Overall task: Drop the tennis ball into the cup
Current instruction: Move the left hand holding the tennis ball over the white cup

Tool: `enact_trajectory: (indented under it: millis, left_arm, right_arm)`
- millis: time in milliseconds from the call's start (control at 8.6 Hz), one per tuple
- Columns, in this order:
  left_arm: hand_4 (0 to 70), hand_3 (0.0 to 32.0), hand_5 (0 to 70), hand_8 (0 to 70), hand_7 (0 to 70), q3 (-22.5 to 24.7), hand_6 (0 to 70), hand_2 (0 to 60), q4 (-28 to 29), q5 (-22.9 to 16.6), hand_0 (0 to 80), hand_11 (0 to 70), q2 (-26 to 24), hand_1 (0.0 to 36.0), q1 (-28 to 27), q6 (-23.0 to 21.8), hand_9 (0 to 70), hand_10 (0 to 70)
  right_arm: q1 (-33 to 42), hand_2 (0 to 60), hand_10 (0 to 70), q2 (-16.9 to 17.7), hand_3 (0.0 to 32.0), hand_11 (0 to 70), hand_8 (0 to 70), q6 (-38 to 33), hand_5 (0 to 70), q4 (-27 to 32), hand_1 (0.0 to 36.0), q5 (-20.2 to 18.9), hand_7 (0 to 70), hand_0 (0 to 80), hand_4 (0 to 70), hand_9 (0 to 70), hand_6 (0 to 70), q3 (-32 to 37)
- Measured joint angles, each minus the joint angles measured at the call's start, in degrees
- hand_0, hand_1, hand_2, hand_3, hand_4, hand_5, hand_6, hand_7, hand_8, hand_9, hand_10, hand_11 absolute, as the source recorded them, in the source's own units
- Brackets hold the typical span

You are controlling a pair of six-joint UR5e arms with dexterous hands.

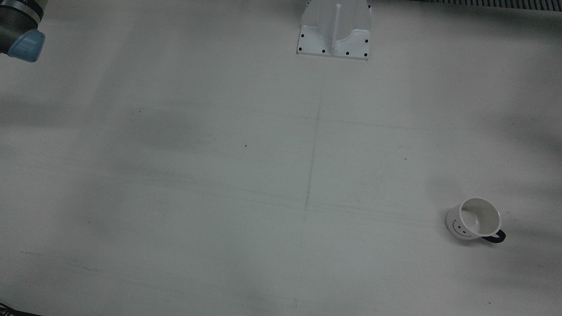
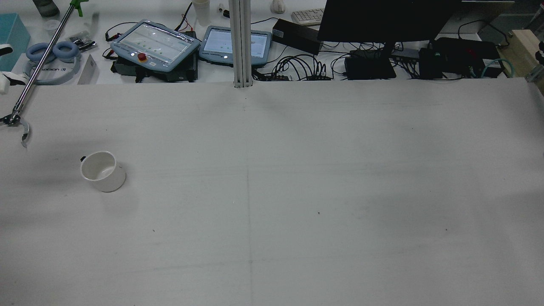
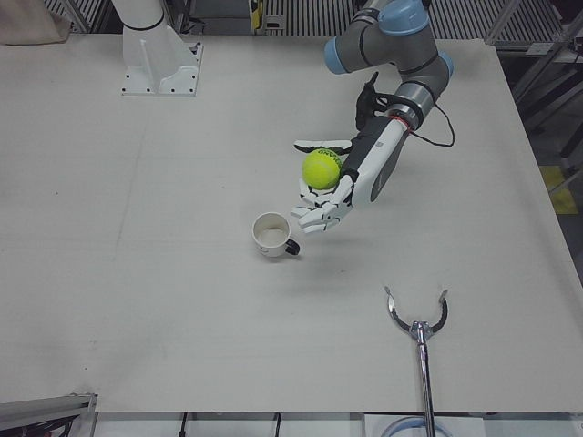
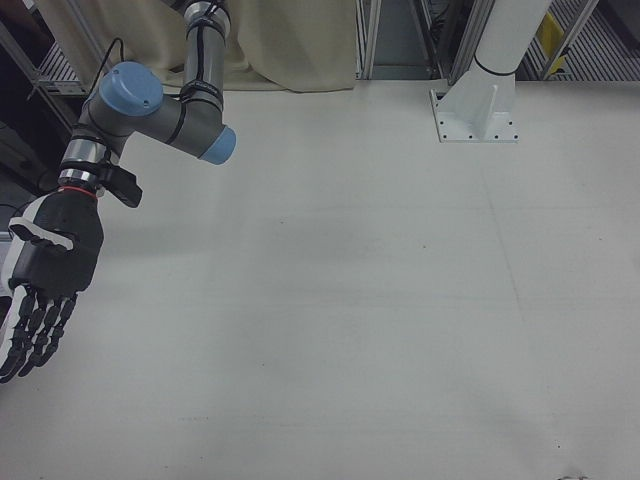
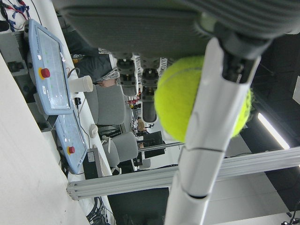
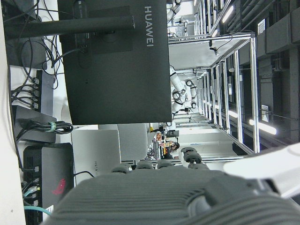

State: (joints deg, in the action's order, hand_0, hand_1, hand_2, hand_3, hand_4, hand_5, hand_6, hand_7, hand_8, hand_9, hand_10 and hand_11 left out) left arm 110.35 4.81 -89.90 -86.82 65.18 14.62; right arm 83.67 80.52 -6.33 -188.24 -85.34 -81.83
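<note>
- In the right-front view, the right hand (image 4: 45, 275) hangs at the far left edge of the frame, fingers stretched out straight and spread, pointing down, grasping nothing. The table (image 4: 330, 300) beside it is bare white.
- In the left-front view, the white cup (image 3: 271, 235) stands upright a little left of the frame's middle, its dark handle turned toward the lower right.
- Just right of the cup and above it in the frame, the left hand (image 3: 335, 193) reaches in from the upper right, palm facing sideways, fingers loosely curled around the tennis ball (image 3: 321, 168). The ball is held between the thumb and the fingers.
- The ball sits up and to the right of the cup's mouth in that view; whether it is directly over the opening I cannot tell.
- A metal grabber tool (image 3: 417, 323) reaches in over the table at the lower right of the left-front view, well apart from the cup.
- In the left hand view, the yellow-green ball fills the upper right, with a white finger (image 5: 206, 131) crossing in front of it.
- In the front view, the cup shows at the lower right with a smiley face on its side.
</note>
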Motion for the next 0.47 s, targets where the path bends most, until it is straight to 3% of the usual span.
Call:
enact_trajectory:
  millis: [233,349,465]
  left_arm:
    - [3.8,0.0,17.6,23.6,53.2,-0.5,44.4,0.0,1.5,2.1,80.0,18.6,-0.1,30.5,-3.2,3.0,32.6,10.5]
    - [4.0,0.0,16.9,23.0,54.6,-0.8,40.5,0.0,2.0,3.5,80.0,18.6,-0.1,30.8,-4.9,4.3,33.2,10.5]
    - [4.1,0.0,18.4,25.5,54.4,-1.4,49.2,0.0,2.6,4.8,80.0,18.8,-0.3,30.2,-6.3,5.0,34.3,10.6]
  right_arm:
    - [0.0,0.0,0.0,0.0,0.0,0.0,0.0,0.0,0.0,0.0,0.0,0.0,0.0,0.0,0.0,0.0,0.0,0.0]
    - [0.0,0.0,0.0,0.0,0.0,0.0,0.0,0.0,0.0,0.0,0.0,0.0,0.0,0.0,0.0,0.0,0.0,0.0]
    - [0.0,0.0,0.0,0.0,0.0,0.0,0.0,0.0,0.0,0.0,0.0,0.0,0.0,0.0,0.0,0.0,0.0,0.0]
